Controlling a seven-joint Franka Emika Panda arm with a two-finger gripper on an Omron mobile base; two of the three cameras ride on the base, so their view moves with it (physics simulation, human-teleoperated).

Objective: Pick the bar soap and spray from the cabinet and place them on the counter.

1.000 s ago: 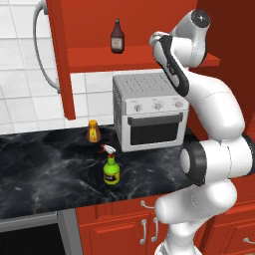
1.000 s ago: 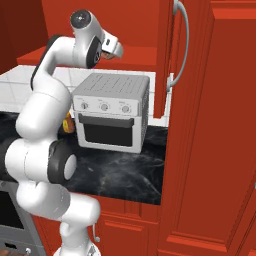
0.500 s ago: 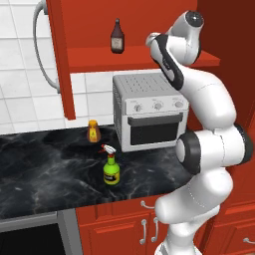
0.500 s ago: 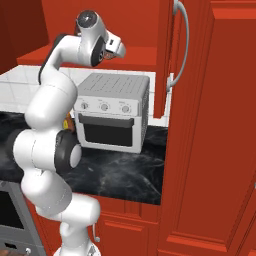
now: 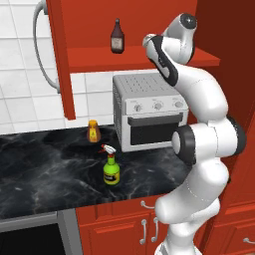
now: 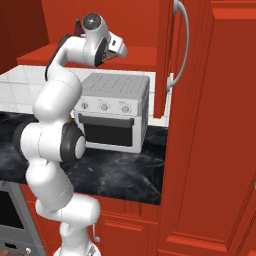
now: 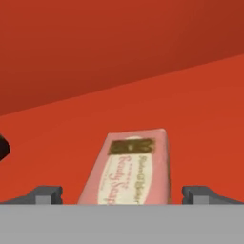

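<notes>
With the spray [image 5: 111,169] already on the counter [image 5: 45,174], I'm lining up on the bar soap [image 7: 130,167].
Gripper [image 7: 122,194] wide open, empty, soap at 12 o'clock; next I ease forward and close.

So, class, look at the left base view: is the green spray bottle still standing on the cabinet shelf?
No: the spray stands upright on the black counter, while the cabinet shelf above holds a dark brown bottle.

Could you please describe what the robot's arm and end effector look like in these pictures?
The arm is built of glossy white rounded segments with dark grey to black rings and caps at the joints. No loose cables show. Its white hand ends in a two-finger end effector, whose small dark grey fingertips are blocky and square-edged in the hand view. No markings or logos are legible.
</notes>
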